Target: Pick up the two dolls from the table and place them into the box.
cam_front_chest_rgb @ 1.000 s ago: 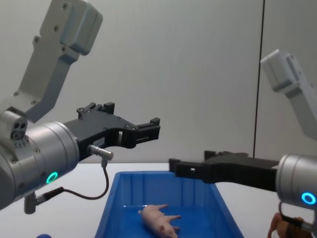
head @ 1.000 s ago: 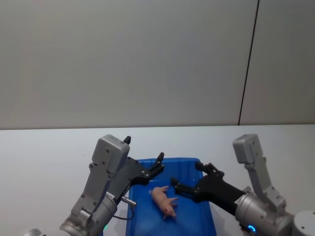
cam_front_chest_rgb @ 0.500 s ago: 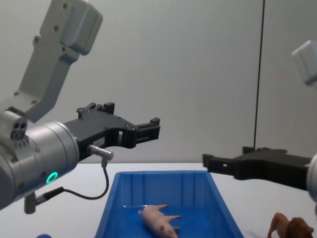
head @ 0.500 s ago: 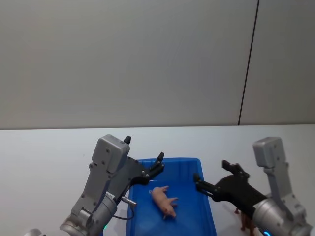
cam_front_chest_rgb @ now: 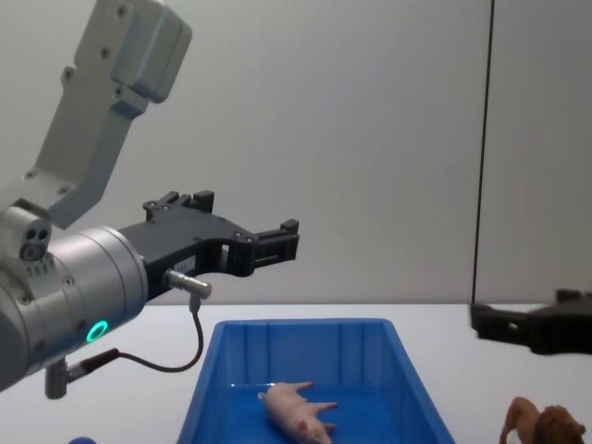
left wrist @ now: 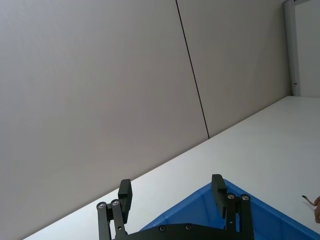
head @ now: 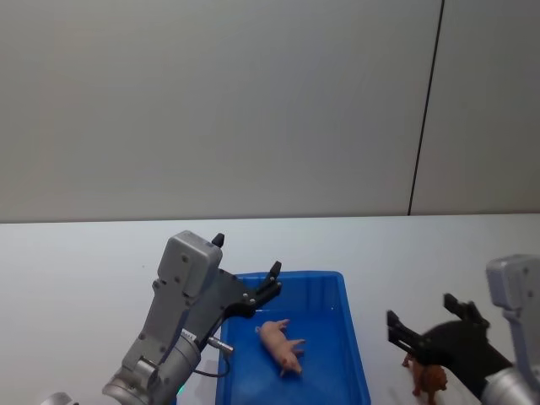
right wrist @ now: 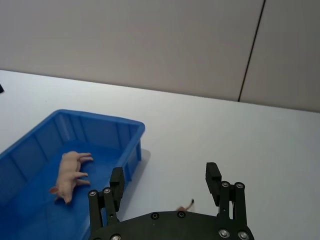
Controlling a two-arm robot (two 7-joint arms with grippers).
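The pale pink pig doll [head: 281, 344] lies on its side inside the bright blue box [head: 295, 276], also seen in the chest view as pig [cam_front_chest_rgb: 298, 412] in box [cam_front_chest_rgb: 305, 324]. The brown lion doll [head: 428, 381] stands on the white table [head: 84, 270] right of the box. My right gripper [head: 419, 310] hovers open just above and behind the lion; in its wrist view [right wrist: 165, 175] the lion's tail [right wrist: 186, 205] peeks out below the jaws. My left gripper [head: 247, 253] hangs open over the box's rear left corner, holding nothing.
A small rounded blue object [cam_front_chest_rgb: 81, 441] shows at the chest view's bottom edge, left of the box. A grey wall with a dark vertical seam [head: 426, 110] stands behind the table. Bare tabletop lies to the far left and right of the box.
My right gripper has swung right, from above the box's middle out past its right rim to over the lion, staying open. The left gripper and the pig have not moved.
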